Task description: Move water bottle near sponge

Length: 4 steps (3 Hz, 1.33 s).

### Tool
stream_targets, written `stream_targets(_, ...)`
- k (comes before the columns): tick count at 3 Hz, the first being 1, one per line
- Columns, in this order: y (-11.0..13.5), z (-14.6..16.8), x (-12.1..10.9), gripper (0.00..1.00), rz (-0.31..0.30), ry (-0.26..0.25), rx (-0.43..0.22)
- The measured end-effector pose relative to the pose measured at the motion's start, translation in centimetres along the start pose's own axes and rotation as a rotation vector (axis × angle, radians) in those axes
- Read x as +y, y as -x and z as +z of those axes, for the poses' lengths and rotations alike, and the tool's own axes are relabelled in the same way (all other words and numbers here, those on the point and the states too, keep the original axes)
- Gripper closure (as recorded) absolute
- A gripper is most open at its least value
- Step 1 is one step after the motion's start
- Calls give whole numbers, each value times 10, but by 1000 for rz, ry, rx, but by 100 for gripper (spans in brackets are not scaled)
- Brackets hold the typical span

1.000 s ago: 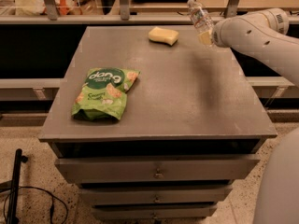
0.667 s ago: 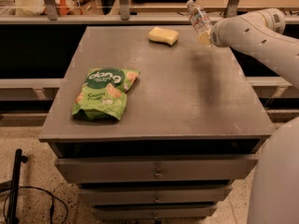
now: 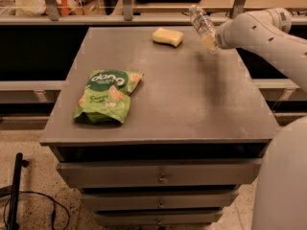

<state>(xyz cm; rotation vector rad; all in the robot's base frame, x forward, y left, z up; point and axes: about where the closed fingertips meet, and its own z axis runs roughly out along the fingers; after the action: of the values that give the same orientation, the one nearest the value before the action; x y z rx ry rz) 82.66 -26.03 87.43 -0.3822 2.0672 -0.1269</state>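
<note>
The water bottle (image 3: 202, 24) is a small clear bottle with a white cap and a red, white and blue label. It is tilted and held in the air over the table's far right corner. My gripper (image 3: 210, 41), at the end of the white arm coming in from the right, is shut on the bottle's lower part. The sponge (image 3: 168, 36) is pale yellow and lies flat on the table's far edge, a short way to the left of the bottle and apart from it.
A green snack bag (image 3: 108, 96) lies on the left half of the grey table (image 3: 192, 104). Drawers sit under the tabletop (image 3: 160, 174). A shelf rail and posts run behind the table (image 3: 124, 4). A white upper part of my arm is at the lower right.
The gripper and the bottle have sunk slightly toward the table and edged a little to the left. The sponge and the bag have not moved.
</note>
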Motion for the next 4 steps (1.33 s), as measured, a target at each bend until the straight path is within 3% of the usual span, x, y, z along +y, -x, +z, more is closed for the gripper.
stream_targets(1,-5,-2,-1,100,-1,-10,26)
stream_targets(2,-10,-6,0,84,-3,-14,48)
stream_targets(4,-15,-14,4,37,-11,-6,73)
